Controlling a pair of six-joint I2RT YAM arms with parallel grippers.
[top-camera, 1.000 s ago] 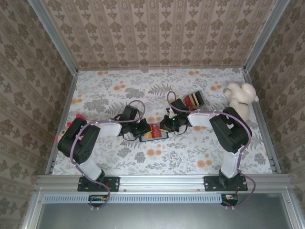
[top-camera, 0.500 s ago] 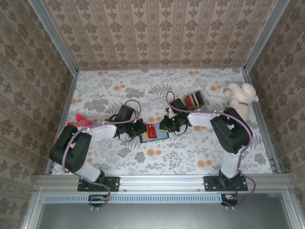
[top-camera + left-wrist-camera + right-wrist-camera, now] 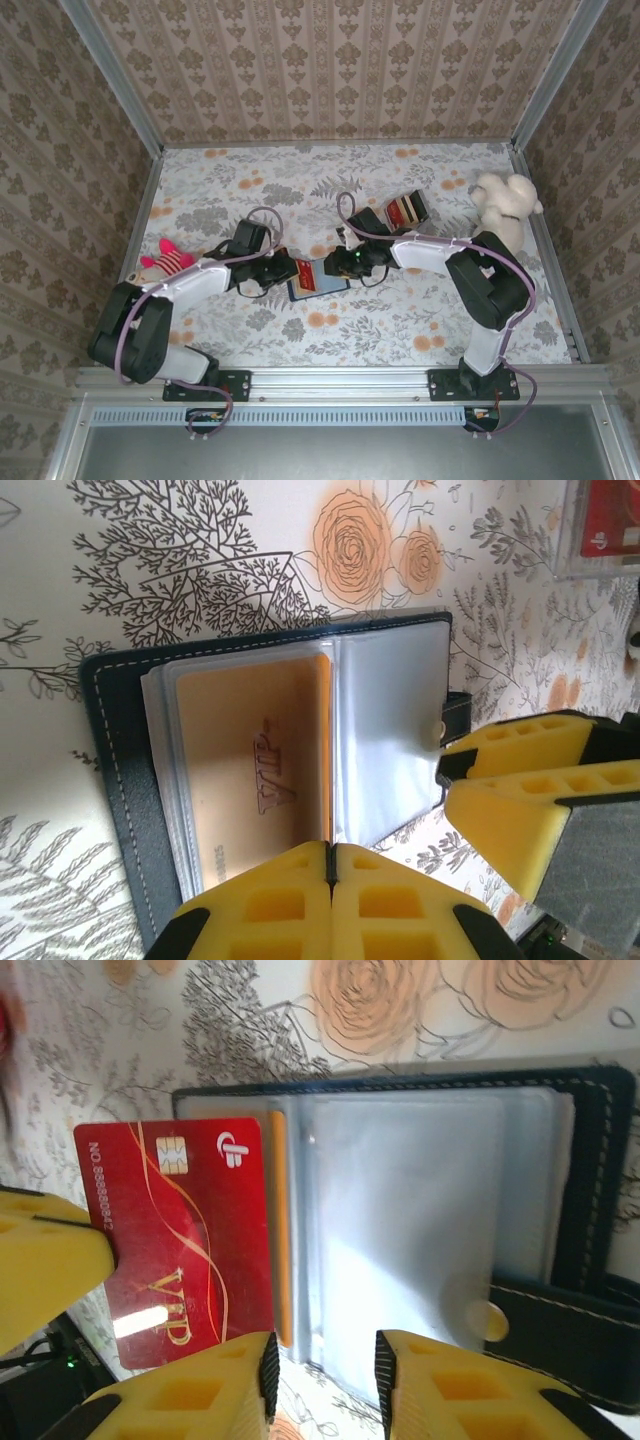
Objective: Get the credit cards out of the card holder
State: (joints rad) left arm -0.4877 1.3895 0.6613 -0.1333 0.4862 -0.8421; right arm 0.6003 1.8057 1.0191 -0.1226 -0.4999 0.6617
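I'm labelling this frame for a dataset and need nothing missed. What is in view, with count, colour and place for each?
Dark navy bifold card holder: one, navy, open flat mid-table between the grippers.
Red plastic card with gold VIP lettering: one, red, over the holder's left part, right wrist view.
Orange card: one, orange, inside a clear sleeve of the holder.
Red, cream and brown striped block: one, beyond the holder, toward the right.
White plush toy: one, white, far right edge.
Pink striped plush toy: one, pink, left edge.
Floral-covered table: one, white with grey and orange blooms, under everything.
Left gripper: one, yellow fingers, shut, tips at the holder's edge.
Right gripper: one, yellow fingers, open, above the holder.
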